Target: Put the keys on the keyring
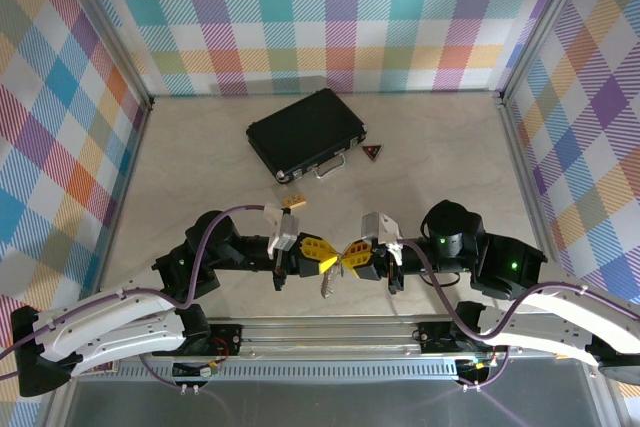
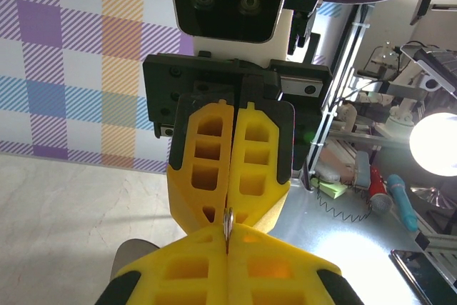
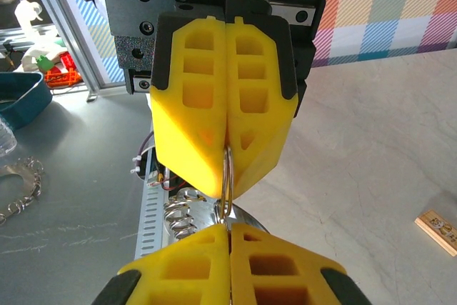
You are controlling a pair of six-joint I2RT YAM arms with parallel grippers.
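Note:
My two grippers meet tip to tip above the table's front edge. A thin metal ring, the keyring (image 3: 227, 176), runs edge-on between them. My left gripper (image 1: 332, 260) is shut on one end of it, the yellow jaws pressed together. My right gripper (image 1: 349, 259) is shut on the other end. In the left wrist view the keyring (image 2: 228, 221) shows as a sliver between my left gripper (image 2: 228, 248) and the right gripper (image 2: 232, 208). The silvery keys (image 3: 214, 213) hang below the ring, partly hidden by my right gripper (image 3: 228, 233). The keys (image 1: 327, 287) dangle beneath the fingertips.
A black case (image 1: 308, 134) lies at mid-table, with a small dark triangle (image 1: 373, 152) to its right. A small tan block (image 1: 293, 203) sits just behind the left wrist. An aluminium rail (image 1: 330, 332) runs along the near edge. Plaid walls close in the back and sides.

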